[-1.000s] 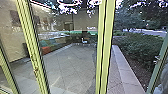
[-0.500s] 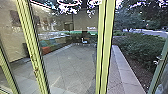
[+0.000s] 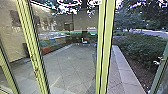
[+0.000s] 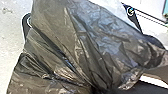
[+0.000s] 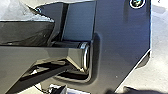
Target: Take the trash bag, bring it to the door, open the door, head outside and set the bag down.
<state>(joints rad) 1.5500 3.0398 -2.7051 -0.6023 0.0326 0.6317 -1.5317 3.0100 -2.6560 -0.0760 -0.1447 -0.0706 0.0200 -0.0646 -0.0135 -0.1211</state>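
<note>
The dark trash bag spreads wide in the left wrist view, crumpled and shiny, its folds drawn together at my left gripper. Part of the same dark plastic appears to show at a corner of the right wrist view, beside the robot's jointed bar. In the head view, yellow-green door framing stands ahead, with glass panes beside it. A grey-green post slants at the right edge, a small pale shape beside it.
A paved floor shows in the glass, with coloured seats and a chair farther back. Right of the framing, a pale kerb borders dark bushes, and a road runs behind them.
The grey-green post at the right edge has shifted slightly right. A pale shape at the lower right corner has gone from sight. The rest of the head view holds still.
</note>
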